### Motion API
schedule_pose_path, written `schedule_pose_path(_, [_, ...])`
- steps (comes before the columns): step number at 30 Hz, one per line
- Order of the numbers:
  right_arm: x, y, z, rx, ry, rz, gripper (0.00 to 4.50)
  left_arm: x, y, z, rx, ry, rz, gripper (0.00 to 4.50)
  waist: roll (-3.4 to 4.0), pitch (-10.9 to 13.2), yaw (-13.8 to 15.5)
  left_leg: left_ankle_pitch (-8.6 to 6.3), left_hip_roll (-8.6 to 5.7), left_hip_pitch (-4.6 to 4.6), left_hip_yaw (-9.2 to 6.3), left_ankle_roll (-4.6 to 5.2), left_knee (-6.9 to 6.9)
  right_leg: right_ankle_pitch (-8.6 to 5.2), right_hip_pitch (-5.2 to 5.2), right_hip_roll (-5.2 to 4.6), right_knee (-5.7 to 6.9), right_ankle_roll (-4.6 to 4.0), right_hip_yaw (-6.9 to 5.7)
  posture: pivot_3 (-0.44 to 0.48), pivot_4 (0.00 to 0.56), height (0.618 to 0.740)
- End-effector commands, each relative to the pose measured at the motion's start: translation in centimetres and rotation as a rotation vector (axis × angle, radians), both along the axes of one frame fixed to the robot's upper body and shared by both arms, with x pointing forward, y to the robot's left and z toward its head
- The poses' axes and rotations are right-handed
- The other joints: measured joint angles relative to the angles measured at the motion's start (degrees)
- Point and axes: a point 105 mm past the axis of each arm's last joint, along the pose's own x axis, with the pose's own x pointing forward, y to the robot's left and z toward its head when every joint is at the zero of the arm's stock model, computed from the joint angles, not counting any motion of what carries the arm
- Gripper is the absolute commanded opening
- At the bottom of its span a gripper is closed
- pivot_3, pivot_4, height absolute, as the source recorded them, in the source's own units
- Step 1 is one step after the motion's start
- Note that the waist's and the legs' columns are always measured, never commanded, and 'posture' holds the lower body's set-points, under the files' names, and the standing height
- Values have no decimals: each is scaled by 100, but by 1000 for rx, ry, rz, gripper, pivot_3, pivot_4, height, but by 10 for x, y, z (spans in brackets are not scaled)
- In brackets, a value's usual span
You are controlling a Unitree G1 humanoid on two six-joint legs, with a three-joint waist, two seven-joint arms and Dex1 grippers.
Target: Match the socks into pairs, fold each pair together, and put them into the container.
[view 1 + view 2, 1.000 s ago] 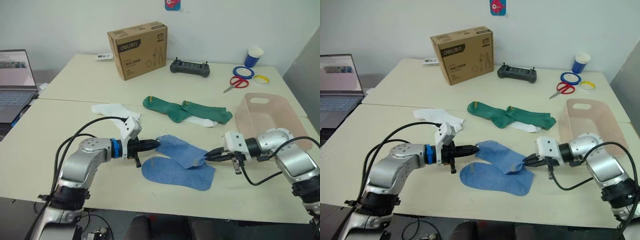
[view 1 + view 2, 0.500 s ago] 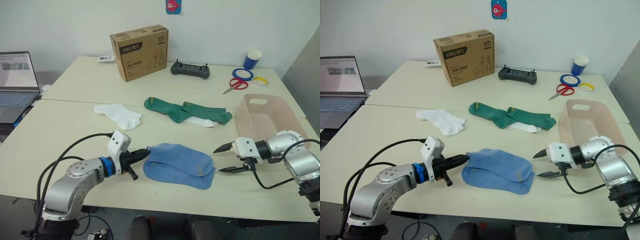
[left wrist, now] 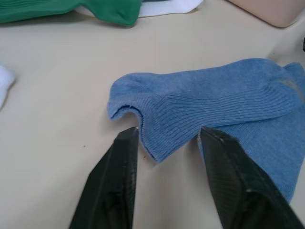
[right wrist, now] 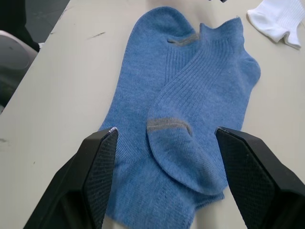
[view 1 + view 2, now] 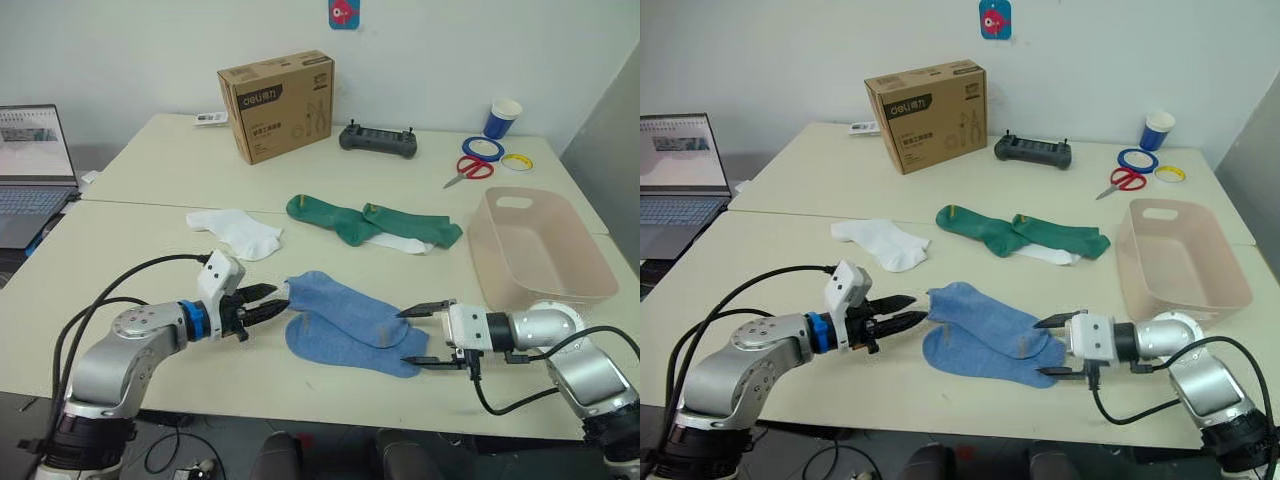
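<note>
Where the two light blue socks [image 5: 350,325] lie stacked near the table's near edge, one across the other, both grippers flank them with spread fingers and hold nothing. The left gripper [image 5: 262,304] points at the cuff end on the left, its fingers moderately parted on either side of the cuff edge and seemingly just short of it. The right gripper [image 5: 417,336] sits at the toe end on the right, fingers wide apart, straddling the toes without closing. Bare table [image 5: 150,260] stretches left of the blue pair and between it and the far socks. The two dark green socks [image 5: 370,221] lie farther back, overlapping one white sock [image 5: 398,242]; the other white sock [image 5: 236,230] lies to their left. The pink container [image 5: 535,248] stands at the right edge, near the right arm.
</note>
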Motion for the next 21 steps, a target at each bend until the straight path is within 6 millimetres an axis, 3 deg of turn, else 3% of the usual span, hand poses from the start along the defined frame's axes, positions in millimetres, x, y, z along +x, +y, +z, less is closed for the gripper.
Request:
schedule_pose_path(1, [0,14,4,34,-59,-15,3520,5,18,15,113,-146,-8,3375,-2,-1,-7,0,0,0,1,0,0,0,0,0,0,-1,0,0,150,740])
schedule_pose_path(2, [1,18,2,33,-72,-15,3520,0,17,14,198,-208,-87,3668,-2,-1,-9,0,3,0,-1,0,-1,-1,-2,2,0,-2,-2,0,150,740])
schedule_pose_path(4, [1,21,-1,24,-91,-12,3520,-7,13,9,298,-276,-201,3668,0,0,-4,0,3,0,1,0,-5,-3,-6,3,0,-8,1,0,150,740])
schedule_pose_path(7, [2,21,-7,-17,-122,0,3520,-1,8,5,389,-401,-286,3668,3,-1,28,0,-1,0,13,-1,-12,-9,-5,-5,-6,-23,7,0,150,740])
schedule_pose_path(11, [5,21,-10,-60,-173,6,3520,9,-8,-1,412,-503,-355,3668,1,-2,55,0,-2,-10,17,0,-7,-10,-1,-6,-32,-28,7,0,150,740])
schedule_pose_path(21, [21,17,-12,-140,-273,9,3520,26,-24,-21,499,-573,-482,3668,2,-2,24,0,1,-13,19,1,-5,18,-5,2,-29,10,11,0,150,740])
